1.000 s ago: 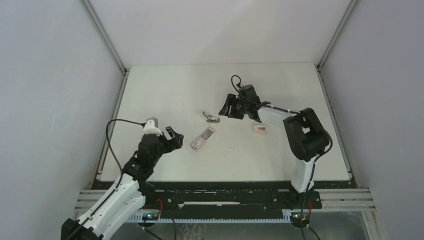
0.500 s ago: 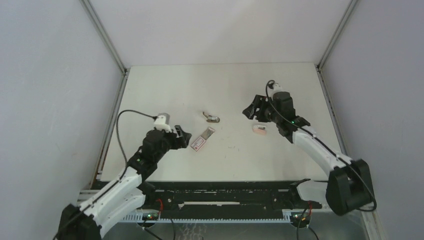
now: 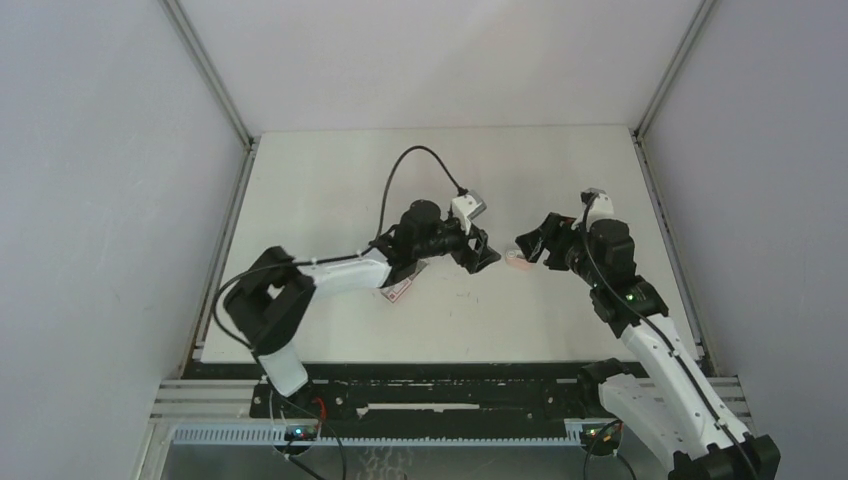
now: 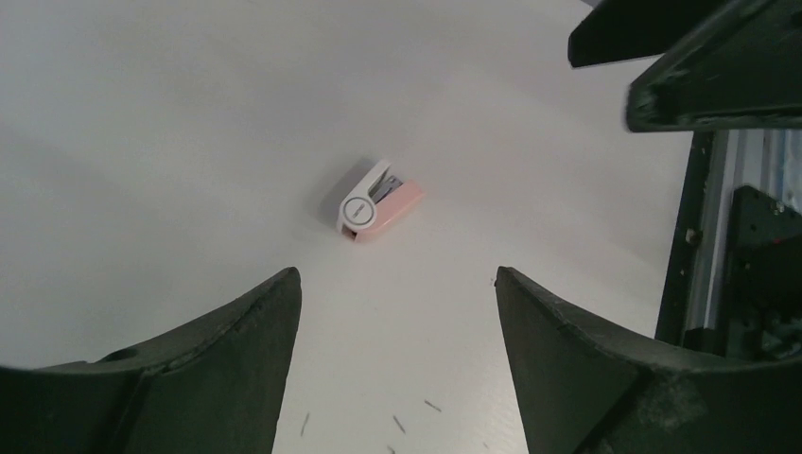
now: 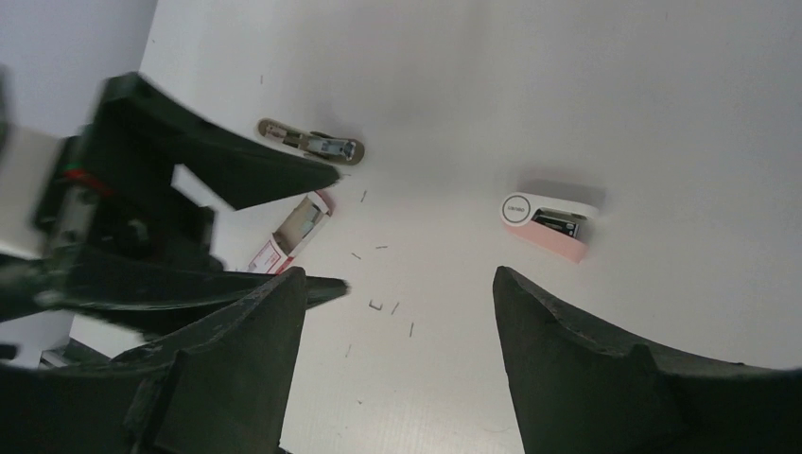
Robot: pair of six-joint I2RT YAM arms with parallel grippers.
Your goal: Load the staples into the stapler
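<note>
lab cell, white panels [image 3: 100,180], aluminium framing [image 3: 207,70]

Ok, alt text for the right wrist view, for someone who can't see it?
The right gripper, open and empty, looks down on a white table holding a pink and white plastic piece, the dark grey stapler and the red-and-white staples box. The left gripper, also open, is at the left; loose staples lie scattered on the table.
</note>
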